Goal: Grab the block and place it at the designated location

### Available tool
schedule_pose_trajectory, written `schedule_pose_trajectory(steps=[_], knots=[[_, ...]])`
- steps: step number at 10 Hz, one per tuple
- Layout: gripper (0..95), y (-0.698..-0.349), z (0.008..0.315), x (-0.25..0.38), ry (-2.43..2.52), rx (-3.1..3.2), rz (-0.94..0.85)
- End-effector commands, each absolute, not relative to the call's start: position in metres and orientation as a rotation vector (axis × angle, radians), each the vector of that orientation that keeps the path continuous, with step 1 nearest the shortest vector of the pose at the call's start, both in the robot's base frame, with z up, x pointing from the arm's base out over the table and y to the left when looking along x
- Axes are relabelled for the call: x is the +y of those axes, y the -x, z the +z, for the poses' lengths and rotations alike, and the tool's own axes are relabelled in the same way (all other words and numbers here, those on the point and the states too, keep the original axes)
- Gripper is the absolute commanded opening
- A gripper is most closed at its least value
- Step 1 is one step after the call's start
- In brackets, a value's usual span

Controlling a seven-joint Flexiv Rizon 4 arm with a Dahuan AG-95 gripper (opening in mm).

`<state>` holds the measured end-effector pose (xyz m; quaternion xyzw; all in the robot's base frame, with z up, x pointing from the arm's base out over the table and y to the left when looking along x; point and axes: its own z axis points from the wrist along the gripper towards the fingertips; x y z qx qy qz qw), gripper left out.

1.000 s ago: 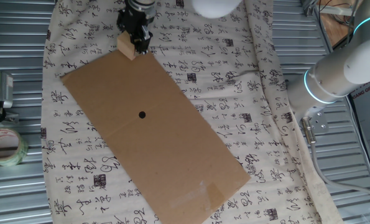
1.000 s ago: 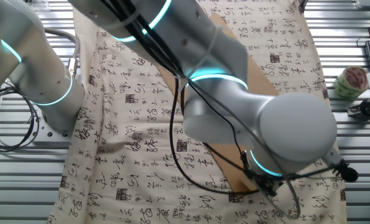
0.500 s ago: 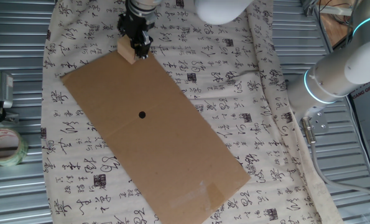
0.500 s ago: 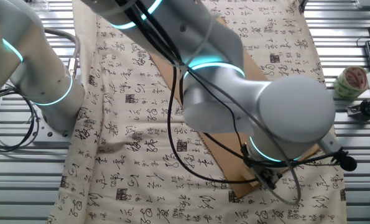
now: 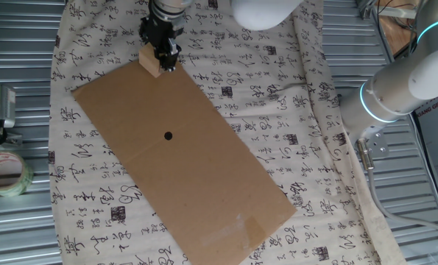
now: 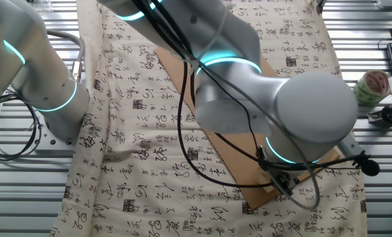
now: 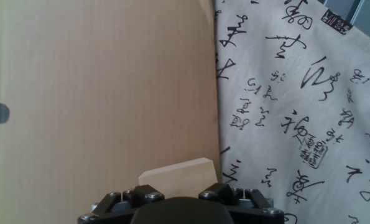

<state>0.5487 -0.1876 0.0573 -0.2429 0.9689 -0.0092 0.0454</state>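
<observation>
One fixed view: the tool [image 5: 162, 53] is clamped on the block [image 5: 150, 60] at the cardboard's [image 5: 204, 177] corner, well apart from the dot [image 5: 168, 135].

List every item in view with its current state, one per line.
block: at cardboard's corner, the gripper on it
gripper: down at the block; open or shut unclear
black dot: uncovered, mid-sheet
cardboard sheet: flat on cloth
cloth: spread, wrinkled
tape roll: lying flat, off cloth
</observation>
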Motion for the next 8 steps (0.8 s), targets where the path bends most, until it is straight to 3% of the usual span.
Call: schedule_pose_trajectory(steps=[1,8], knots=[[0.0,-0.5488,0.0602,-0.1867,0.743,2.962,-0.022],[0.0,-0.5496,0.0613,-0.1857,0.747,2.955,-0.014]])
